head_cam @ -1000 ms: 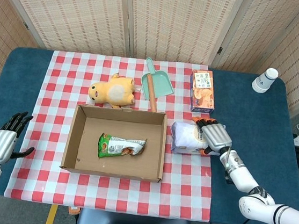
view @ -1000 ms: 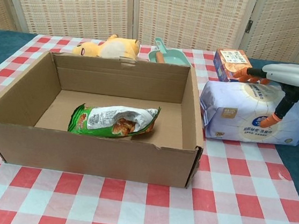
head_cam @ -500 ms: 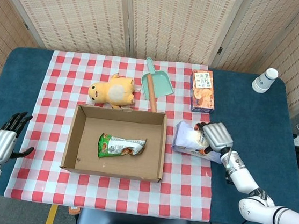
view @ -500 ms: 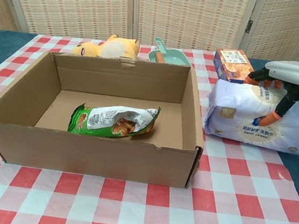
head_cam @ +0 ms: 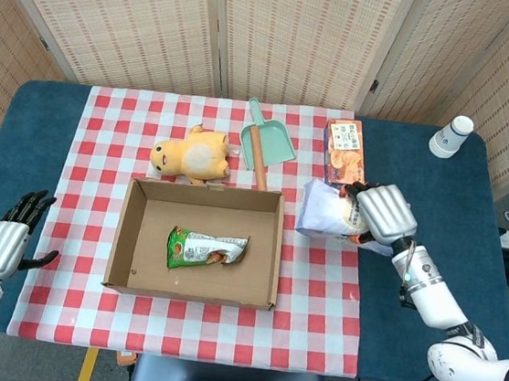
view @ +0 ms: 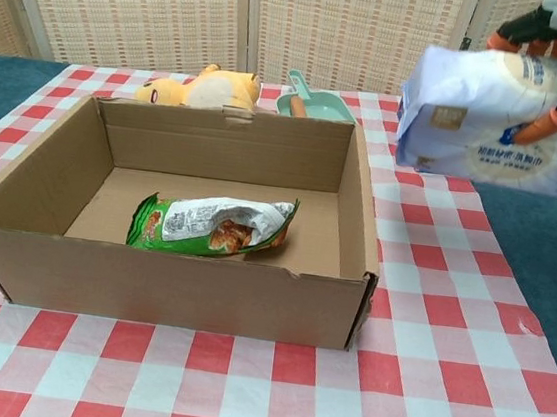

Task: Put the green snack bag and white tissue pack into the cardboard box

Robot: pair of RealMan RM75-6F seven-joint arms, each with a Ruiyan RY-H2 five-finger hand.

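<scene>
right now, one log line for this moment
right robot hand: holds tissue pack aloft | left robot hand: idle | snack bag: in box

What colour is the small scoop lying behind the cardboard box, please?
The scoop is mint green with a matching handle; the head view shows it best.

Red-and-white checks on a dark blue counter point(head_cam: 422, 173)

The checked cloth point(head_cam: 104, 137) carries a plain brown cardboard box point(head_cam: 130, 232), and inside it a green snack bag point(head_cam: 207, 248) printed with white and orange-red. The tissue pack point(view: 500, 118) is white with blue print and a small gold patch. The plush toy point(head_cam: 190, 154) is yellow, the scoop point(head_cam: 267, 141) teal, the carton point(head_cam: 345, 150) orange, the cup point(head_cam: 451, 136) white. Silver right hand point(head_cam: 385, 215), orange-tipped fingers point(view: 529, 128).
</scene>
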